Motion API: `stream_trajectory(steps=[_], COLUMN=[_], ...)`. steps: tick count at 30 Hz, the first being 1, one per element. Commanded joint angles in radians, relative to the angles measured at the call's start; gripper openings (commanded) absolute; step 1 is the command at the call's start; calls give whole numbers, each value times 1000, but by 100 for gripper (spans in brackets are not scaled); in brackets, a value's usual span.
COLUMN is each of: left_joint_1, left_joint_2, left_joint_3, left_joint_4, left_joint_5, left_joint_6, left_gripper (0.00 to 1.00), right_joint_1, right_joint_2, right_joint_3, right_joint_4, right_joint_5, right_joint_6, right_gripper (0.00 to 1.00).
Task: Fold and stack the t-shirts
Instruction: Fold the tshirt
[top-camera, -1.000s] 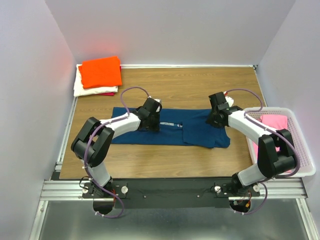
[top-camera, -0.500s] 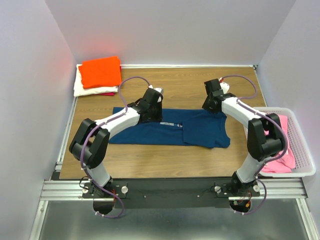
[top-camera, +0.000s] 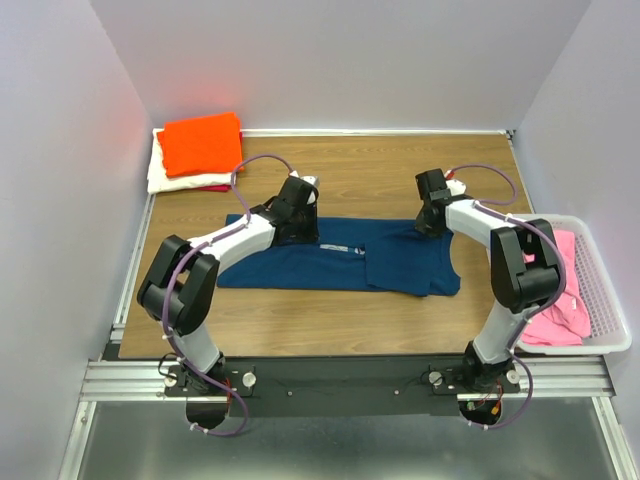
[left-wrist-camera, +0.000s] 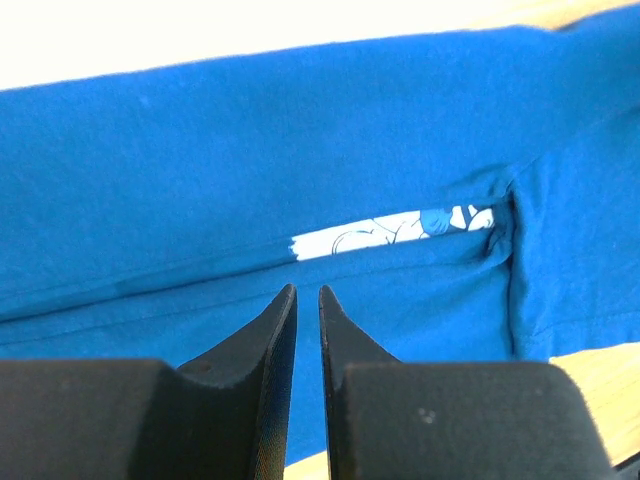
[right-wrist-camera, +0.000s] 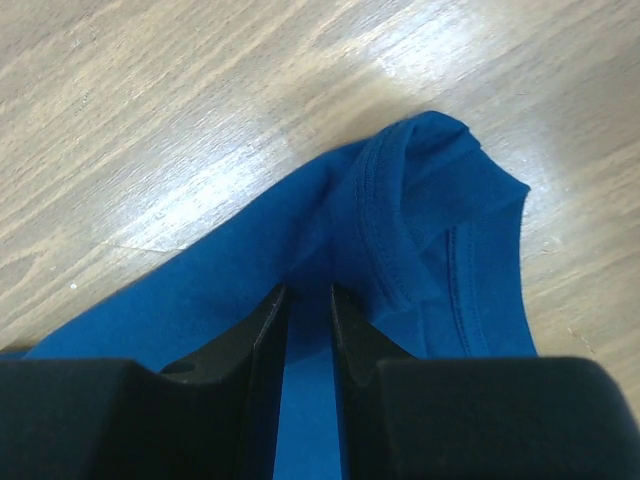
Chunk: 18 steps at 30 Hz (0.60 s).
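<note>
Narrow slit between the black fingers of the left gripper (left-wrist-camera: 303, 292), tips just short of a small white chest print (left-wrist-camera: 390, 232) on a navy blue cloth t-shirt (top-camera: 330, 262), any pinch on the cloth impossible to tell. Similar narrow gap at the right gripper (right-wrist-camera: 308, 290), blue cloth showing inside it beside a stitched ribbed hem (right-wrist-camera: 385, 200) at the shirt's right end, firm hold likewise unclear. Navy shirt flat lengthwise on a wooden table (top-camera: 380, 170); folded bright orange t-shirt (top-camera: 202, 142) atop a cream-white one (top-camera: 160, 178) and a red sliver (top-camera: 212, 188) at the far left corner; crumpled pink t-shirt (top-camera: 565, 300) in a white plastic basket (top-camera: 605, 300) at the right edge.
</note>
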Motion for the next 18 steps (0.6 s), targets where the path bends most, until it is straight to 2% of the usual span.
stream_trajectory(steps=[1, 9, 18], left_joint_1=[2, 2, -9], left_joint_2=[16, 31, 57], left_joint_3=[-31, -93, -193], left_joint_4=[31, 48, 82], left_joint_5=[35, 15, -45], left_joint_6=[6, -5, -40], left_gripper=[22, 22, 22], right_joint_1=[-12, -35, -41], right_joint_2=[40, 61, 139], right_joint_3=[-21, -24, 66], right_joint_4=[40, 55, 55], right_joint_5=[-3, -33, -75], right_joint_6=[-13, -23, -37], right_gripper=[30, 31, 31])
